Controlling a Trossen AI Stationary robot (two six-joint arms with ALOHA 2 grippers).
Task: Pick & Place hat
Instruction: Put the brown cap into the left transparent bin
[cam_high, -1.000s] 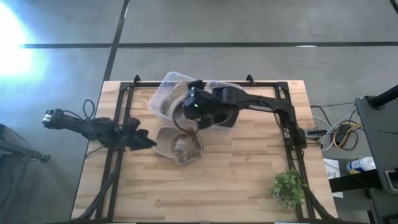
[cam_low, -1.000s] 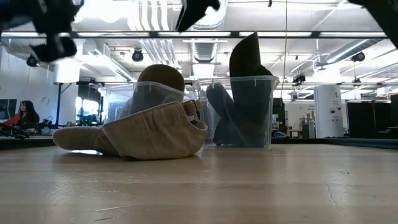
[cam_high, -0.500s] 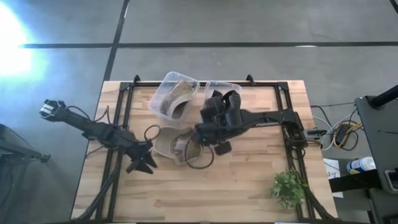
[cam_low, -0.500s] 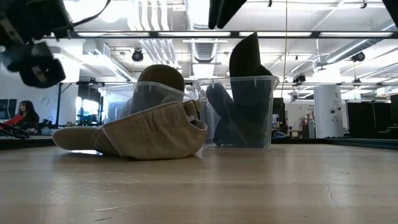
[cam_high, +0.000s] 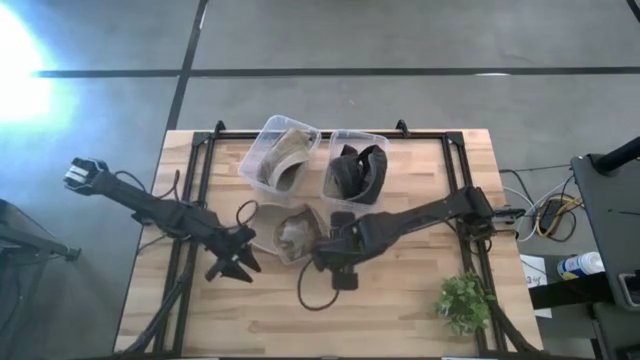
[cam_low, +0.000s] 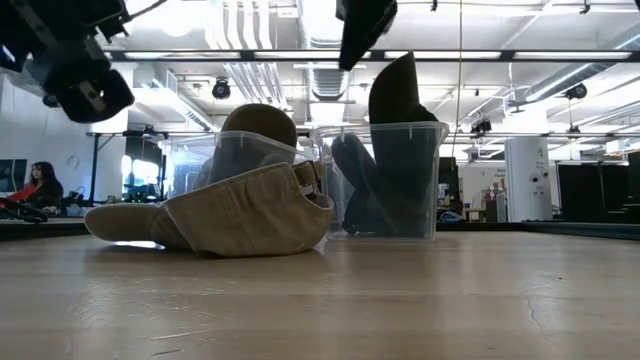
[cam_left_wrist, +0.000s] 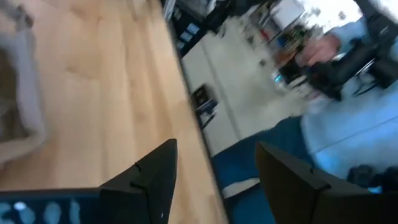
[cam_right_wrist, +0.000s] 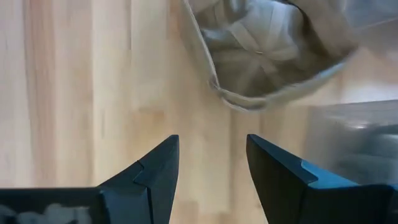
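Wooden tabletop (cam_high: 400, 300) fills the scene, and near its middle a tan hat (cam_high: 290, 235) lies upside down, its hollow facing up, just in front of two clear bins. One bin (cam_high: 278, 153) already holds a tan hat; the other bin (cam_high: 357, 165) holds a dark one. Right tool (cam_high: 338, 268) hovers just beside the loose hat's near edge, its fingers (cam_right_wrist: 155, 171) apart and empty. Left tool (cam_high: 240, 265) hangs close on the hat's other side, fingers about half open, holding nothing. To grip well, the right tool should probably drop over the hat's rim, one finger inside the hollow and one outside, then close firmly before lifting.
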